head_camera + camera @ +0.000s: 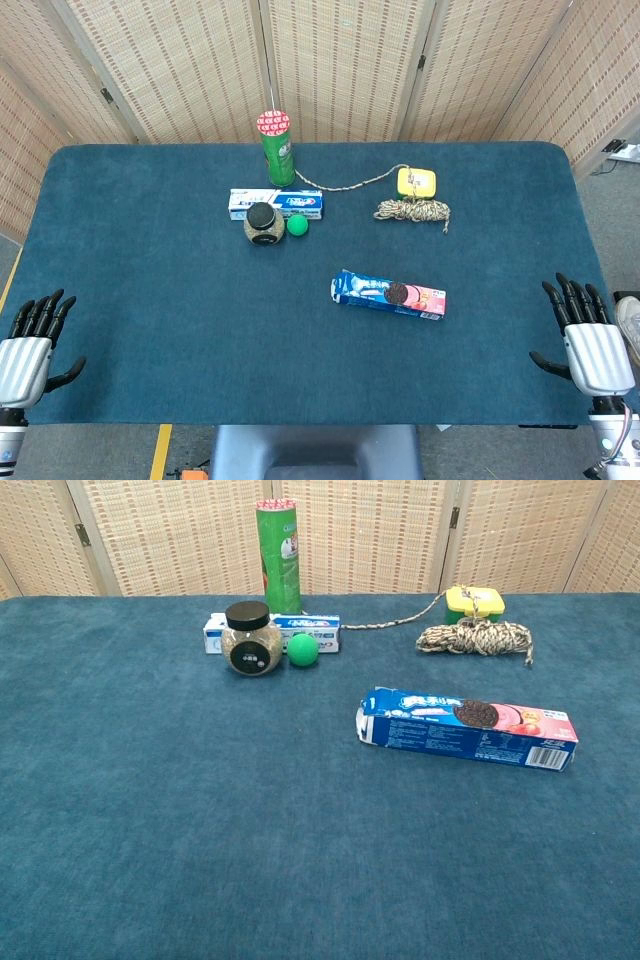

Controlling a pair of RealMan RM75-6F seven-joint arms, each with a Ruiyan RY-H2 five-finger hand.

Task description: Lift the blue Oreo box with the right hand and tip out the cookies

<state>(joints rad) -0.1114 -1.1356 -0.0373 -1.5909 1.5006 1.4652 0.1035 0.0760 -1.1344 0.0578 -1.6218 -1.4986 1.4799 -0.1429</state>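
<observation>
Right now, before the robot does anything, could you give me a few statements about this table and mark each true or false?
1. The Oreo box lies flat on the blue table. True.
2. The right hand is gripping the box. False: it rests at the table's near edge, fingers spread, holding nothing.
3. The green ball sits beside the black-lidded jar. True.
4. The green can has fallen over. False: it stands upright behind the toothpaste box.
5. The left hand holds the rope. False: the rope lies coiled by the yellow case, far from it.
</observation>
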